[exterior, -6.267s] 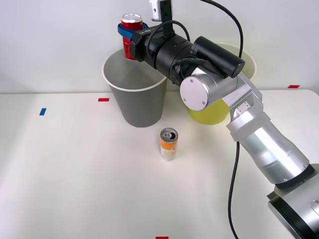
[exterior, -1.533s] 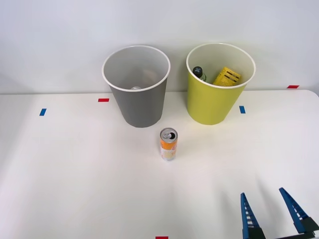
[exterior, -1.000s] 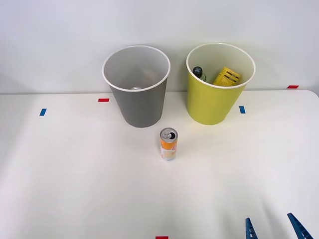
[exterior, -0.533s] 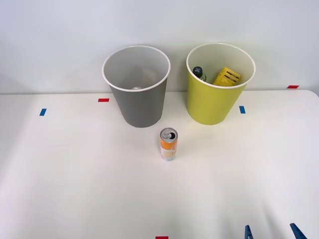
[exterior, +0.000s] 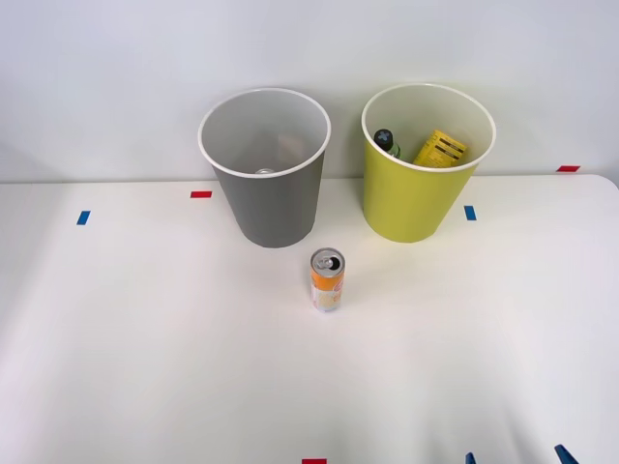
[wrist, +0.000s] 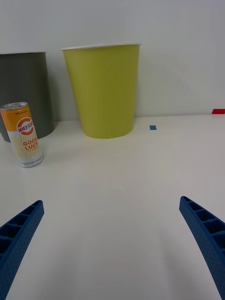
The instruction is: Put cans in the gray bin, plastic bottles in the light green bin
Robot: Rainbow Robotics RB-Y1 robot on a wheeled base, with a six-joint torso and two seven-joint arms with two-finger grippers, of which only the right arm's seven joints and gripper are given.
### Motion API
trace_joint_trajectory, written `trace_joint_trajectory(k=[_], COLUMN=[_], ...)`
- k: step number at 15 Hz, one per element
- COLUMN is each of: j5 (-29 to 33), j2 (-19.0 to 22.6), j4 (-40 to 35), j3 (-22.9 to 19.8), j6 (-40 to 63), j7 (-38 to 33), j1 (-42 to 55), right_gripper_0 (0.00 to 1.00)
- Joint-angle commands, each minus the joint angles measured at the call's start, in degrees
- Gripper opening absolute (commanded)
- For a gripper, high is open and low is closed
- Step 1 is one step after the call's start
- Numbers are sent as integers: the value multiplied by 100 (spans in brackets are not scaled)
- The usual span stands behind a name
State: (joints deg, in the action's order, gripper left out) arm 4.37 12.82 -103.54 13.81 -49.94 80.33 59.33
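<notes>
Your gripper [wrist: 112, 243] is wide open and holds nothing. It sits low, near your edge of the table [exterior: 145, 367]. 1 orange can [exterior: 327, 279] stands straight up, ahead of the gripper and off to its left. Past the can is the gray bin [exterior: 264, 166], with something silver, maybe a can top, inside. Beside it, the green bin [exterior: 427, 162] holds 1 bottle [exterior: 386, 141] and 1 yellow container [exterior: 440, 149].

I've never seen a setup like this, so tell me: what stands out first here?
Two round tapered plastic wastebaskets stand side by side at the back of the white table: a gray bin and a yellow-green bin holding a dark-capped clear bottle and a yellow ribbed container. Before them stands one slim orange-and-white can, upright and alone.
</notes>
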Motion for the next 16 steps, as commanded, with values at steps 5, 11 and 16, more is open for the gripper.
trace_joint_trajectory(k=[5,11,16], j5=[3,3,3], j2=[1,1,1], j4=[0,0,0], j3=[-1,-1,-1], j6=[2,2,2], j7=[1,1,1], j1=[0,0,0], right_gripper_0=[100,100,100])
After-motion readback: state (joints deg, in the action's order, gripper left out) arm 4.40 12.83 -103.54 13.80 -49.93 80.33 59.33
